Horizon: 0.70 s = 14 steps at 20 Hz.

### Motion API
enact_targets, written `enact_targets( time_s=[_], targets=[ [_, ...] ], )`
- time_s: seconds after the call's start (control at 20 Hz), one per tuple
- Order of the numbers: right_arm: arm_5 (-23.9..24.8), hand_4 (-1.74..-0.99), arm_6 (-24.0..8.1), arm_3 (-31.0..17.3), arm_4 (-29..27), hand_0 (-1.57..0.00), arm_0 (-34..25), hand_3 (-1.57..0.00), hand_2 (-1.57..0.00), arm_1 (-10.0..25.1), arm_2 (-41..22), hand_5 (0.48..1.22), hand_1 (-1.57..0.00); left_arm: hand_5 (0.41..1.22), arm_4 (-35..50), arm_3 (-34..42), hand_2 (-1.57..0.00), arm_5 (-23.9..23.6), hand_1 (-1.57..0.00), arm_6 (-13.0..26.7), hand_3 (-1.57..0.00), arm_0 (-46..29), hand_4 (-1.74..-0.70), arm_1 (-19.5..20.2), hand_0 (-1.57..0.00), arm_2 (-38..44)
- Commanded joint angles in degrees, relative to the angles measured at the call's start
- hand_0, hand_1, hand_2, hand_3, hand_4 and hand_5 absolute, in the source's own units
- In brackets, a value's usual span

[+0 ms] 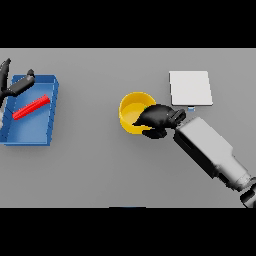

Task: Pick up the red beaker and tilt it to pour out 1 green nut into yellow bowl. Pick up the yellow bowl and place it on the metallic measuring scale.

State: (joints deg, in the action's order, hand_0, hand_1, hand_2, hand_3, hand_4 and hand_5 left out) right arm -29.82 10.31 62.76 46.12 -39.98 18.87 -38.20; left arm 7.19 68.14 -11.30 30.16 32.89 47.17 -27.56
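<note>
At the table's far left edge I saw the left hand (15, 85) raised over the blue tray (52, 107), fingers loosely apart, holding nothing, partly cut off. The red beaker (31, 107) lay flat inside the tray. Near the table's middle, the right hand (157, 119) curled round the yellow bowl (131, 111) rim, hiding its right side. The metallic scale (190, 87) sat just beyond.

One view only, from the robot's head, looking steeply down on the grey desk (100, 175), which fills the frame edge to edge. It sits fairly high: tray (52, 107) at the left edge, scale (190, 87) toward the far right, right arm (210, 150) entering from the lower right corner.
</note>
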Motion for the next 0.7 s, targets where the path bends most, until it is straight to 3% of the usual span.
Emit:
enact_targets(
  time_s=[0.0, 0.15, 0.25, 0.5, 0.65],
  targets=[
    [-0.56, -1.628, 0.29, -0.36, -0.31, -1.22, -0.25, -0.93, -1.18, 0.1, -0.08, 1.137, -1.2, 0.727, 0.05, 0.38, 0.0, 0.17, 0.0, 0.18, 0.0, 0.29, -0.8, 0.07, 0.0, -0.03],
    [-0.95, -1.682, -0.48, 1.04, -1.33, -1.39, 0.32, -1.14, -1.31, 0.76, -0.13, 1.178, -1.38, 0.725, 0.12, 0.26, 0.0, -0.08, 0.0, 0.34, 0.0, 0.31, -0.8, -0.57, 0.0, -0.21],
    [-1.4, -1.703, 0.76, 0.29, -2.07, -1.46, -0.44, -1.17, -1.39, 1.04, 0.13, 1.193, -1.45, 0.726, 0.5, 1.0, 0.0, 0.03, 0.0, 0.58, 0.0, -0.19, -0.8, 0.15, 0.0, 0.09],
    [-2.45, -1.729, -0.57, 4.66, -4.0, -1.53, -0.47, -1.19, -1.49, 2.91, 1.61, 1.212, -1.53, 0.724, -0.62, 1.14, 0.0, -0.88, 0.0, 0.7, 0.0, -0.23, -0.8, -0.03, 0.0, -0.52],
    [-5.64, -1.731, -1.5, 8.94, -5.63, -1.55, -1.53, -1.38, -1.51, 5.96, 3.05, 1.216, -1.55, 0.721, -0.3, 1.33, 0.0, -0.22, 0.0, 0.35, 0.0, -0.27, -0.8, 0.49, 0.0, -0.32]
  ],
)
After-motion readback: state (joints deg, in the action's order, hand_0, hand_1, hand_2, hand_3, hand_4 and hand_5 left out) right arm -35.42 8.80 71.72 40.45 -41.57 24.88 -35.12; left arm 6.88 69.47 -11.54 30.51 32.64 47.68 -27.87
